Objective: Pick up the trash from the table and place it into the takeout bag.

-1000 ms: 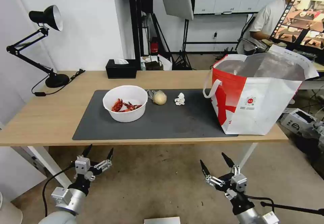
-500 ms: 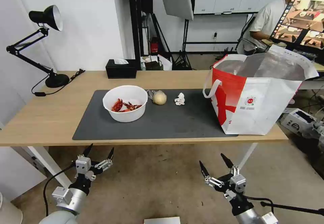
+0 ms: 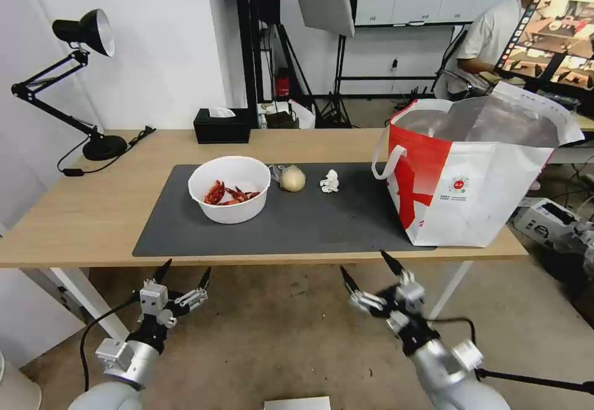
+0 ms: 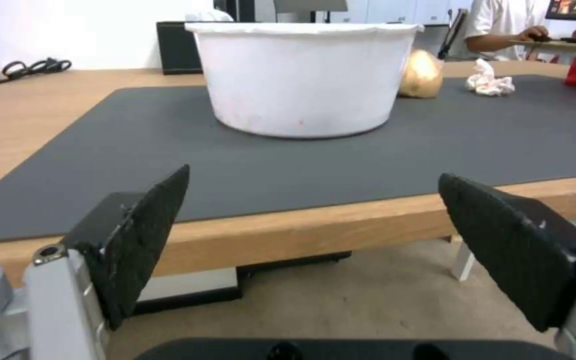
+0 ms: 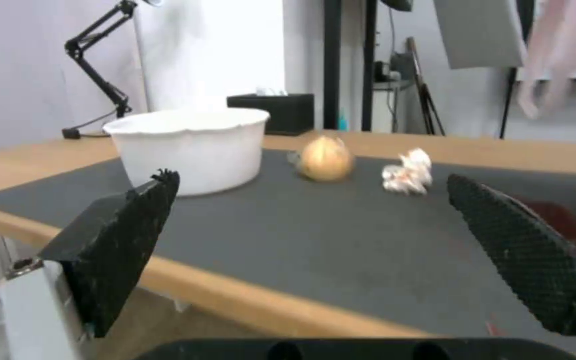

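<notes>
1. My right gripper (image 3: 370,276) hangs in front of the table's front edge, fingers spread wide and holding nothing; the left gripper (image 3: 183,277) sits likewise open and empty in front of the near left side.
2. If I raise the right gripper straight up, it stays clear of the table (image 3: 93,212) edge.
3. The crumpled tissue (image 3: 330,181) lies on the dark mat (image 3: 297,224) near the wrapped beige ball (image 3: 292,178), which looks round enough to roll if nudged.
4. The white bowl of crayfish shells (image 3: 229,188) stands just beside the ball; a tilted lift could spill shells.
5. The takeout bag (image 3: 470,169) stands open at the table's right end; its soft rim may fold if bumped.
</notes>
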{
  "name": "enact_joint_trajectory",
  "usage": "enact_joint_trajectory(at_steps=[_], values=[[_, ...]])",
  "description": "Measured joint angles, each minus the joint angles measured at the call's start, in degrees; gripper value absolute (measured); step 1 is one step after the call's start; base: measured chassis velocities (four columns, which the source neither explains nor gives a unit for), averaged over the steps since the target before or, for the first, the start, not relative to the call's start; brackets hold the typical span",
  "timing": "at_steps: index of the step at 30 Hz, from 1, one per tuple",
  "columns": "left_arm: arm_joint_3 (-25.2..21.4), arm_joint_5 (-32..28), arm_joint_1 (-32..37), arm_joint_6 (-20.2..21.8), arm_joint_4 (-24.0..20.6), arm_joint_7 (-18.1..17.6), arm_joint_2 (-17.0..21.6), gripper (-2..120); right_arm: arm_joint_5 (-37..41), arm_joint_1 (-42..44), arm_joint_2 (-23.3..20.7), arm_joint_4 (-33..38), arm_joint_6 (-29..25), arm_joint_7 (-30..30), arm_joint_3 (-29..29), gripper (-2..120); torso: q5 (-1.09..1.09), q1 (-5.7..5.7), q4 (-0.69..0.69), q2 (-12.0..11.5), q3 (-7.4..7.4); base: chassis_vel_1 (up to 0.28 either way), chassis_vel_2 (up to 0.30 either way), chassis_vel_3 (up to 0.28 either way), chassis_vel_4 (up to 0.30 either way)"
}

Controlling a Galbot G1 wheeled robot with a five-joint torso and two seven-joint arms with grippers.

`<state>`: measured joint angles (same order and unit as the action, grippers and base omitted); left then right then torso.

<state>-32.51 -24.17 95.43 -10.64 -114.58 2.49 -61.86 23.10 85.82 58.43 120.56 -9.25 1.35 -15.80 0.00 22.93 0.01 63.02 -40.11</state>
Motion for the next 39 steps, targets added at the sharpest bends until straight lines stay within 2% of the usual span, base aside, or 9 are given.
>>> enact_joint_trajectory(at_steps=[5,8,14,17,22,24,25,31,39], values=[[0.3,1.1,0.3,0.5,-0.3,-0.1,-0.9,100,4.4,-8.0,-5.4,-2.5,2.4,-2.7,4.3,100,0.00,0.00,-0.02,0.0,0.00,0.000,0.000,0.000,0.000],[0.3,1.3,0.5,0.5,-0.2,-0.1,-1.1,100,5.8,-12.7,-6.9,-5.0,3.3,-4.2,7.4,100,-0.01,0.00,-0.01,0.0,-0.01,0.000,0.000,0.000,0.000],[0.3,1.3,0.4,0.5,0.2,-0.1,-1.0,100,8.7,-22.5,-7.0,-10.2,4.8,-7.5,14.1,100,-0.01,0.00,-0.02,0.0,0.00,0.000,0.000,0.000,0.000],[0.3,1.2,0.0,0.5,0.6,-0.2,-0.8,100,11.6,-32.2,-4.5,-15.6,6.8,-12.1,20.6,100,-0.01,0.00,0.00,0.0,-0.01,0.000,0.000,0.000,0.000],[0.5,1.1,-0.3,0.6,0.6,-0.3,-0.8,100,14.0,-39.7,-1.7,-19.6,11.2,-18.9,25.4,100,-0.01,0.00,0.00,0.0,0.00,0.000,0.000,0.000,0.000],[0.7,1.1,-0.6,0.7,0.8,-0.3,-0.8,100,16.2,-44.4,0.5,-22.0,15.8,-25.8,27.9,100,-0.01,0.00,-0.01,0.0,-0.01,0.000,0.000,0.000,0.000],[0.7,1.1,-0.6,0.7,0.8,-0.3,-0.8,100,16.2,-44.4,0.5,-22.0,15.8,-25.8,27.9,100,-0.01,0.00,-0.01,0.0,-0.01,0.000,0.000,0.000,0.000],[1.2,1.1,-1.7,0.7,2.1,-0.3,-0.4,100,21.0,-52.9,4.7,-28.2,21.6,-35.6,29.6,100,-0.01,0.00,0.00,0.0,0.00,0.000,0.000,0.000,0.000],[1.6,1.0,-2.4,0.8,2.8,-0.3,-0.1,100,24.5,-59.4,8.4,-36.5,23.9,-39.7,30.7,100,-0.01,0.00,-0.01,0.0,0.00,0.000,0.000,0.000,0.000]])
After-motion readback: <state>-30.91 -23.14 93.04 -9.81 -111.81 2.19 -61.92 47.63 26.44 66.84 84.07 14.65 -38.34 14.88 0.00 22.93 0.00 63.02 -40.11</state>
